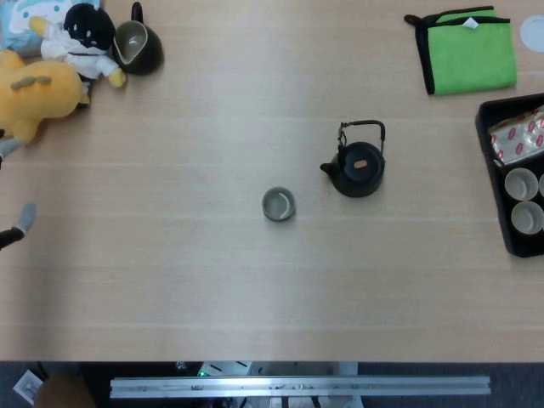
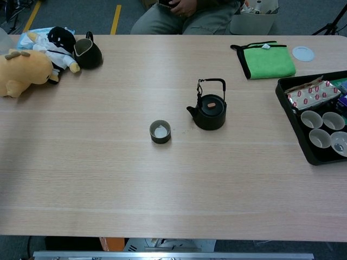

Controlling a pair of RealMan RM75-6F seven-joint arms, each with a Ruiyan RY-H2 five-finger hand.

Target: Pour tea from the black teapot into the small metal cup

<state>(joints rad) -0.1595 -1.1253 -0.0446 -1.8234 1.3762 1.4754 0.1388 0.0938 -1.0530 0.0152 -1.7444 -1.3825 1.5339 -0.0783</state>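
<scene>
The teapot (image 1: 358,170) is looking black with a small orange spot on its lid. The little cup (image 1: 278,205) is showing grey. The cloth (image 1: 469,52) is glowing bright green with a black edge. The soft toy (image 1: 34,90) is looking yellow. The table (image 1: 212,289) is showing light wood stripes.

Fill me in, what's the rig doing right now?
Nothing is being handled. The black teapot with the wire handle stands upright mid-table, spout toward the small metal cup, which sits apart from it to its left in the head view. Only a few fingertips of the left hand show at the frame's left edge in the head view, well away from both; the right hand is out of sight. No pour is under way.
</scene>
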